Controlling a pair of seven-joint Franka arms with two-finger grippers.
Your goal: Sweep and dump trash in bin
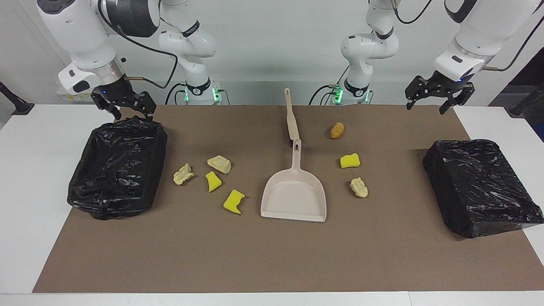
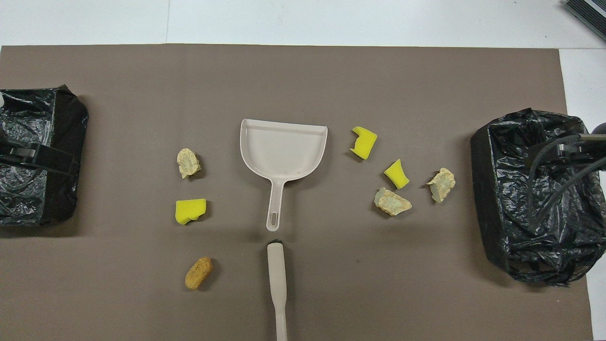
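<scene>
Several trash scraps lie on the brown mat on both sides of a beige dustpan (image 1: 294, 193) (image 2: 283, 149). Toward the left arm's end are a golden-brown lump (image 1: 337, 130) (image 2: 198, 273), a yellow sponge bit (image 1: 349, 160) and a beige foam chunk (image 1: 359, 187). Toward the right arm's end lie two beige chunks (image 1: 219, 164) and two yellow bits (image 1: 234, 201). A black-lined bin (image 1: 85, 182) (image 2: 492, 213) stands at the right arm's end, with my right gripper (image 1: 132, 111) open and empty above its edge. My left gripper (image 1: 428, 104) hangs open and empty over the second bin (image 1: 480, 182) (image 2: 28, 199).
A beige brush (image 1: 291, 119) (image 2: 277, 279) lies in line with the dustpan's handle, nearer the robots. The brown mat (image 1: 255, 255) covers most of the white table. A dark object (image 2: 587, 12) sits at the table's corner.
</scene>
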